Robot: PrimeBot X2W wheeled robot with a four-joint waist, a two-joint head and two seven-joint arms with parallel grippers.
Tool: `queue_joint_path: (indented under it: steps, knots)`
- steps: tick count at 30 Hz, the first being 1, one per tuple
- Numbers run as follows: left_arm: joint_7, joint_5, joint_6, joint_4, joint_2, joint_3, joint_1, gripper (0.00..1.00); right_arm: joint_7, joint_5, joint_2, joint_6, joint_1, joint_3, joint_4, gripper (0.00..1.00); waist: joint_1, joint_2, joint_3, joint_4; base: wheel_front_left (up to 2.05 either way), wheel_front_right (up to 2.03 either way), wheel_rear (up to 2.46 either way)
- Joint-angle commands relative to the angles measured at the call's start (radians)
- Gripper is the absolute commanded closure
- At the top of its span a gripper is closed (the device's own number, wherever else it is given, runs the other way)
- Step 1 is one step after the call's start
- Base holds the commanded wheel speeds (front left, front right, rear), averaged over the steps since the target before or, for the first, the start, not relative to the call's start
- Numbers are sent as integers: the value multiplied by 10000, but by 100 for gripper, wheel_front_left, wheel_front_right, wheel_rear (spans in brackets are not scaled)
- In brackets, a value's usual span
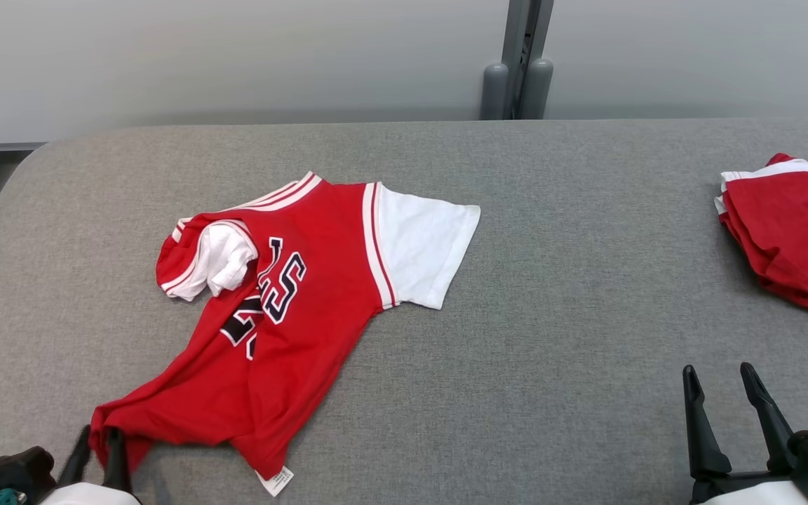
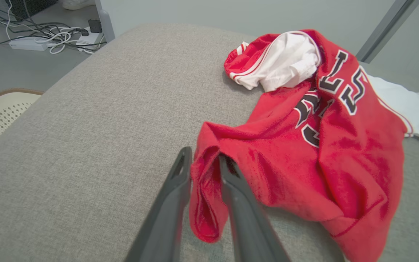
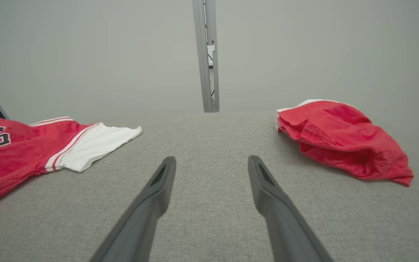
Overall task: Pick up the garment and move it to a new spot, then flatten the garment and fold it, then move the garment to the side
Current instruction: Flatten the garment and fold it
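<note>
The garment (image 1: 306,294) is a red jersey with white sleeves and dark lettering, lying crumpled on the left half of the grey padded table (image 1: 551,294). One sleeve is tucked over its chest and the other is spread flat. My left gripper (image 1: 99,435) stands at the jersey's near hem corner. In the left wrist view the gripper (image 2: 204,158) has a fold of the garment (image 2: 340,145) pinched between its two dark fingers. My right gripper (image 1: 718,372) rests open at the lower right with nothing between its fingers. In the right wrist view it (image 3: 212,160) hovers over bare table, and the garment (image 3: 13,153) lies far to its left.
A second red garment (image 1: 790,231) lies bunched at the table's right edge, also in the right wrist view (image 3: 340,142). A grey post (image 1: 520,63) stands behind the table. Cables and a power strip (image 2: 31,36) lie on the floor beyond the table's left end.
</note>
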Motion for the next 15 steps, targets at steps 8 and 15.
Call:
queue_joint_path:
  steps: [8,15]
  knots:
    - [-243,541,854,-952,339,259,144,0,-47,-8,-56,1,135,-152,-25,0,0,0,94,-263,0,0,0]
    - [1139,1349,620,-3054,417,-1417,-636,0,-47,40,-59,1,-153,-55,-36,0,0,0,314,-516,0,0,0]
